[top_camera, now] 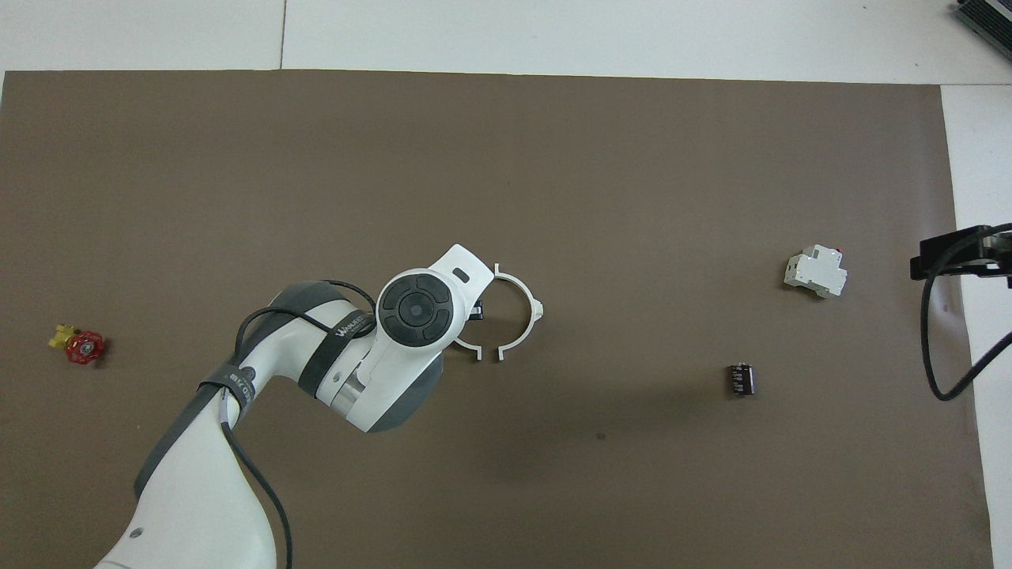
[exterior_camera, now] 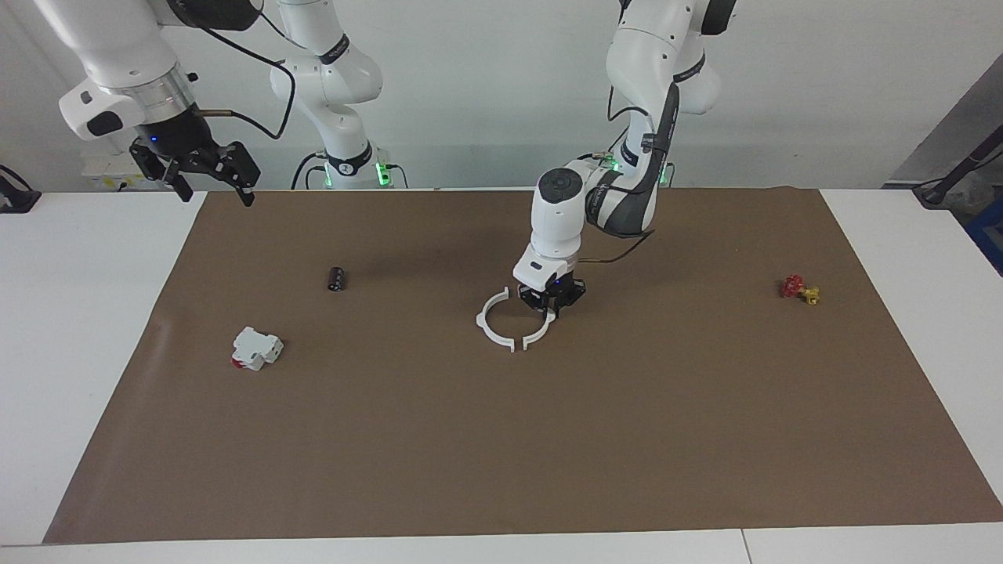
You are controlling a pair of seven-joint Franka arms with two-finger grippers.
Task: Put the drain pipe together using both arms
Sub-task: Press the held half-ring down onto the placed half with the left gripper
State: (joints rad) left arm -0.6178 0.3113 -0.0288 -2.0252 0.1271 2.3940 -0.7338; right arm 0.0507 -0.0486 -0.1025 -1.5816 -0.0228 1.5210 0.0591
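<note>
Drain-pipe half-rings, judged light, thin and springy, are best pinched mid-arc, as the left tool pinches the nine-o'clock arc; the right tool waits, spread.

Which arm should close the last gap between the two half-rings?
Left, most likely. The left tool is already shut on one half-ring, a narrow gap from the resting half-ring. The right tool waits open, high over the mat's edge at its own end.
</note>
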